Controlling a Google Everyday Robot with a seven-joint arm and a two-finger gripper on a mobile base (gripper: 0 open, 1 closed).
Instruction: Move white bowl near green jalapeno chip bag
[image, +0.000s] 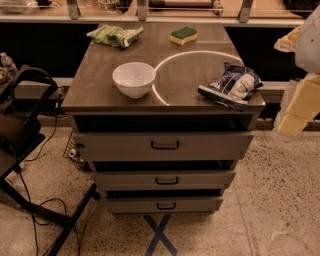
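Note:
The white bowl (134, 78) stands upright on the front left of the cabinet top (185, 70). The green jalapeno chip bag (115, 35) lies at the back left corner, behind the bowl and apart from it. My gripper (296, 107) hangs at the right edge of the view, beyond the cabinet's right side and far from both the bowl and the bag. It holds nothing that I can see.
A dark blue-and-white chip bag (231, 86) lies at the front right corner. A green-and-yellow sponge (183, 35) sits at the back. The cabinet has three drawers (165, 145) slightly pulled out. A black chair frame (22, 130) and cables stand on the floor at left.

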